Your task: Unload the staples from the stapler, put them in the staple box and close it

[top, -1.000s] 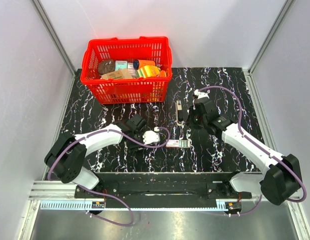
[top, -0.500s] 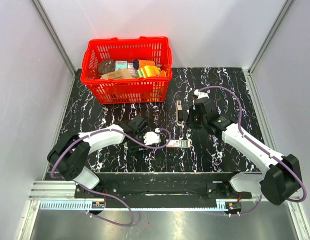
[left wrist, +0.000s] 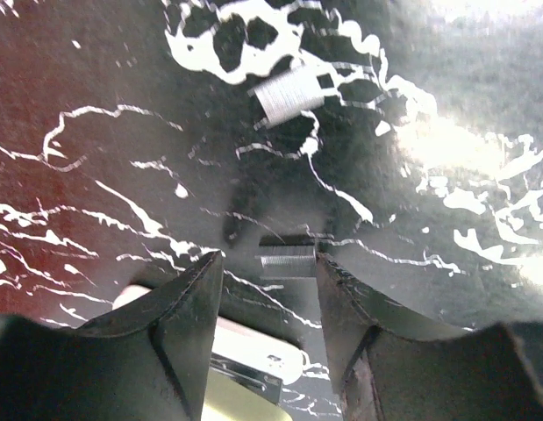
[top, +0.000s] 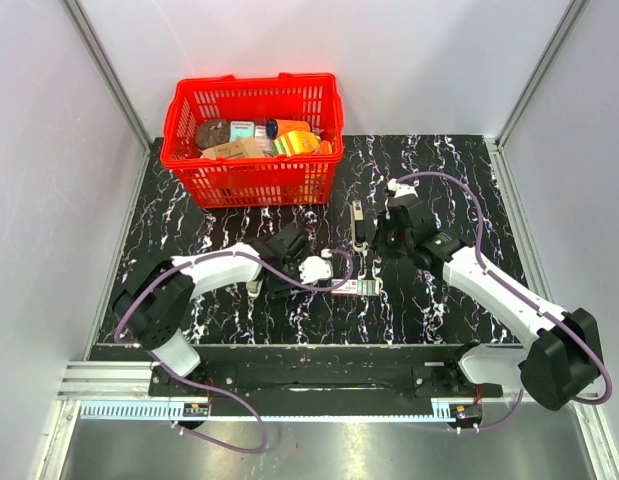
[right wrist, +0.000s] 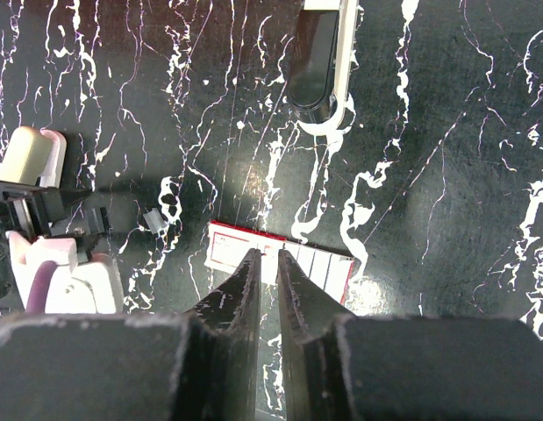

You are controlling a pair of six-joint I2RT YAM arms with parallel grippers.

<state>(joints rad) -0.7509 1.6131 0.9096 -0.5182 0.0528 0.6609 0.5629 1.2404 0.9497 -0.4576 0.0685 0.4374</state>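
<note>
The stapler (top: 359, 224) lies on the black marbled table, slim, black and silver-grey on a whitish base; the right wrist view shows its end (right wrist: 322, 61) at the top. My left gripper (top: 325, 269) is open and low over the table. A short strip of staples (left wrist: 286, 261) lies between its fingertips (left wrist: 205, 289), and a second strip (left wrist: 286, 95) lies farther ahead. My right gripper (top: 378, 250) is shut and empty, its tips (right wrist: 269, 259) over the red-and-white box (right wrist: 319, 263).
A red basket (top: 251, 180) full of goods stands at the back left. The red-and-white box (top: 356, 287) lies in front of the stapler. A beige block (right wrist: 30, 151) on a whitish base sits by the left gripper. A small staple piece (right wrist: 154, 219) lies nearby.
My left gripper has moved to the right, toward the red-and-white box and the stapler. The right arm, the stapler and the box have not moved.
</note>
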